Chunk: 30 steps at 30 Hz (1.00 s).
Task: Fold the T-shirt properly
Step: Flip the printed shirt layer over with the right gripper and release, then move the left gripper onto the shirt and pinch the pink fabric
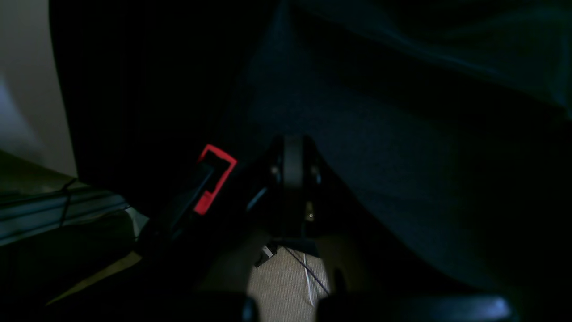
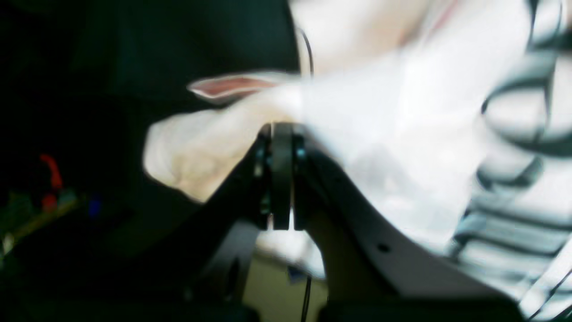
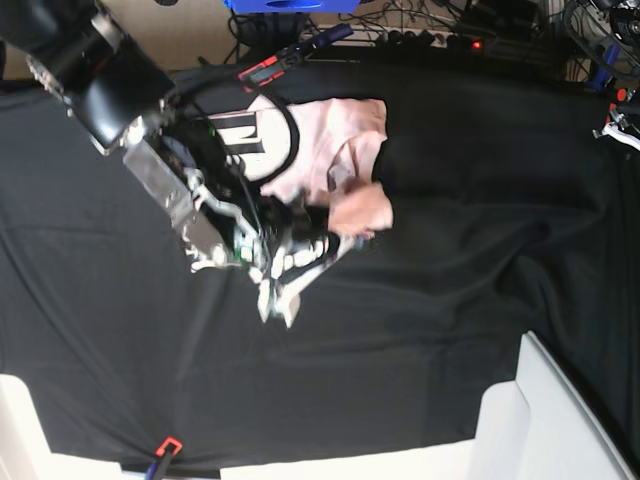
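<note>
The pale pink T-shirt point(image 3: 335, 150) lies crumpled on the black tablecloth point(image 3: 480, 250) at the upper middle, with one part folded over and black lettering showing near the arm. In the right wrist view the T-shirt point(image 2: 380, 134) is blurred and drapes around my right gripper point(image 2: 281, 127), whose jaws are pressed together on the cloth. In the base view the right gripper point(image 3: 272, 285) sits at the shirt's lower right edge. My left gripper point(image 1: 292, 143) is shut and empty, held up above the dark cloth on the table.
A red clamp point(image 1: 214, 179) grips the tablecloth's edge near the left gripper, with beige floor below. Another red clamp point(image 3: 167, 446) sits at the front edge. A white panel point(image 3: 560, 420) stands at the front right. Cables and a power strip point(image 3: 470, 35) line the back.
</note>
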{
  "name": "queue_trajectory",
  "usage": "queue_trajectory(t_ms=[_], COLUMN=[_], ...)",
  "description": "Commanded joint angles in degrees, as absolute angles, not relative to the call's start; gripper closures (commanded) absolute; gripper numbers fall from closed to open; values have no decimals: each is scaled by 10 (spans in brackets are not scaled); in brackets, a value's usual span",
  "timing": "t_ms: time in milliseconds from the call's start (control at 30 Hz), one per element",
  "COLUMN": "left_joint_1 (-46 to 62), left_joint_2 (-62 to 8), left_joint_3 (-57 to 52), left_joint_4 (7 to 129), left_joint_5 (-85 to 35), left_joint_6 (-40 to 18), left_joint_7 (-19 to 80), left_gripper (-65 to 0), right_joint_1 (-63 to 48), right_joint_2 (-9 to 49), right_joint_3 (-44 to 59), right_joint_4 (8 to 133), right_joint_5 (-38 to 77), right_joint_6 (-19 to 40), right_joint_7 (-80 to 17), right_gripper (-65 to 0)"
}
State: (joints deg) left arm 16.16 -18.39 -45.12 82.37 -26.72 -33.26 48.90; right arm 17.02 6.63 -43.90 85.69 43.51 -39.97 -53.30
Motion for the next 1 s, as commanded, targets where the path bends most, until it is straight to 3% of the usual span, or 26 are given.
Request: queue_trajectory(t_ms=[0,167,267,533,700,900,967], left_joint_1=[160,158,157,161,162,177,177], left_joint_2=[-196,-196,-196,-196,-189,-192,-192], left_joint_3=[-456,-456,-456,-452,-449,-328,-278], left_joint_4=[831,832,835,836,836,864,880], left_joint_5=[-271,-271,-271,-271,-271,-272,-276], left_joint_6=[-334,-334,-334,-334,-334,-335,-335], left_joint_7=[480,480,480,480,480,481,484], left_gripper=[-8,-8,-8,-8,-8,-22,-89], right_joint_1=[189,217,208,82,40,-2,-15], right_joint_2=[69,85,98,129,158,212,218], right_joint_3=[-435,-435,-428,-393,-393,-389,-389], right_joint_4=[860,872,909,993,1030,1080,1080], right_joint_5=[433,433,434,433,426,363,353], right_joint_6=[-400,-400,-400,-400,-400,-400,-400], right_joint_7=[-520,-524,-586,-614,-582,-565,-564], right_gripper=[-1,-1,-1,-1,-1,-1,-1])
